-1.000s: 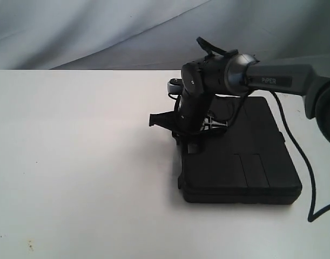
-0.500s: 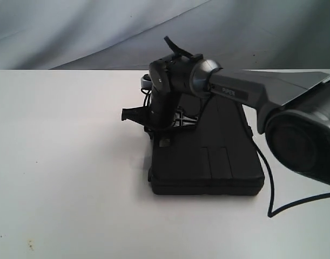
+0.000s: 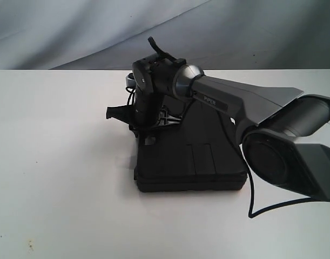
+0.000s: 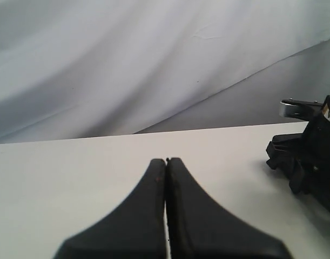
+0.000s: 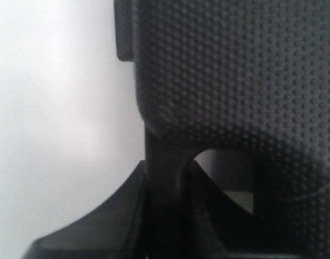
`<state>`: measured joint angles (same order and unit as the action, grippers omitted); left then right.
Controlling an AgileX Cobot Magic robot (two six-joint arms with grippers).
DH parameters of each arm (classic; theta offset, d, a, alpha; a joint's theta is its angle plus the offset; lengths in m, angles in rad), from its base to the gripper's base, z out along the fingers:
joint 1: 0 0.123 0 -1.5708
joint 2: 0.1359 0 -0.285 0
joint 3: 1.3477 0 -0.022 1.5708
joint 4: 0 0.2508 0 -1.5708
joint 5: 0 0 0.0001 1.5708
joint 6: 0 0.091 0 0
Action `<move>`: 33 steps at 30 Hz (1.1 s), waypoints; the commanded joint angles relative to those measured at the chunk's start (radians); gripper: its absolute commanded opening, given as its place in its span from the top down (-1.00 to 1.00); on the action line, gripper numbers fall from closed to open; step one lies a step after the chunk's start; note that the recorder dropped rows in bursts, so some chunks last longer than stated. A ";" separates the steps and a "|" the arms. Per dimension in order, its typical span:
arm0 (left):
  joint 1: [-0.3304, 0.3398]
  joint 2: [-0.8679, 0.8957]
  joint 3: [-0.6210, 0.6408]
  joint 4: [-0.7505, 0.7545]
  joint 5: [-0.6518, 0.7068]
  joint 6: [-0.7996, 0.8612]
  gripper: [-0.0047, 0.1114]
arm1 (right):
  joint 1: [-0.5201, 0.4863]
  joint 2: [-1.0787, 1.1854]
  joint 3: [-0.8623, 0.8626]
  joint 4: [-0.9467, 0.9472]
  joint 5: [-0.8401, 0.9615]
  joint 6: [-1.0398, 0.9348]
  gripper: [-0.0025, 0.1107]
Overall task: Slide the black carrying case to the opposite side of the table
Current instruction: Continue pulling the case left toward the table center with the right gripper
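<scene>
The black case point(image 3: 192, 162) lies flat near the middle of the white table point(image 3: 62, 162). My right gripper point(image 3: 146, 132) comes down on the case's left end and is shut on the handle bar. In the right wrist view the right gripper point(image 5: 167, 216) has one finger outside the case point(image 5: 235, 70) and the other inside the handle slot point(image 5: 229, 172). My left gripper point(image 4: 166, 161) is shut on nothing, high over bare table point(image 4: 73, 172). It is out of the exterior view. Its camera shows the right wrist point(image 4: 310, 156) off to one side.
The right arm point(image 3: 235, 102) reaches across the case from the right, with its big joint housing point(image 3: 283, 151) close to the camera. A black cable point(image 3: 251, 199) hangs down to the table beside the case. A pale cloth backdrop point(image 3: 73, 32) hangs behind the table's far edge.
The right gripper has dragged the case leftwards across the table, from right of centre to about the middle. The right arm has stretched further into view.
</scene>
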<state>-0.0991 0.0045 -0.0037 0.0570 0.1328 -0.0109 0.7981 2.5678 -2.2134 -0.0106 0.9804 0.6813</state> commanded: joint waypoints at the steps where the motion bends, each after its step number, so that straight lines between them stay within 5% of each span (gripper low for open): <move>1: 0.002 -0.005 0.004 0.011 0.002 -0.011 0.92 | 0.014 0.023 0.001 0.079 -0.056 0.015 0.96; 9: 0.002 -0.005 0.004 0.011 0.002 -0.011 0.92 | 0.014 0.023 0.001 0.093 -0.047 0.000 0.88; 18: 0.002 -0.005 0.004 0.011 0.002 -0.011 0.92 | 0.014 0.020 0.001 0.093 -0.018 -0.003 0.22; 33: 0.002 -0.005 0.004 0.011 0.002 -0.011 0.92 | 0.010 -0.032 0.001 -0.038 0.067 -0.001 0.22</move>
<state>-0.0991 0.0045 -0.0037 0.0638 0.1328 -0.0109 0.8076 2.5579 -2.2180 0.0000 1.0142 0.6838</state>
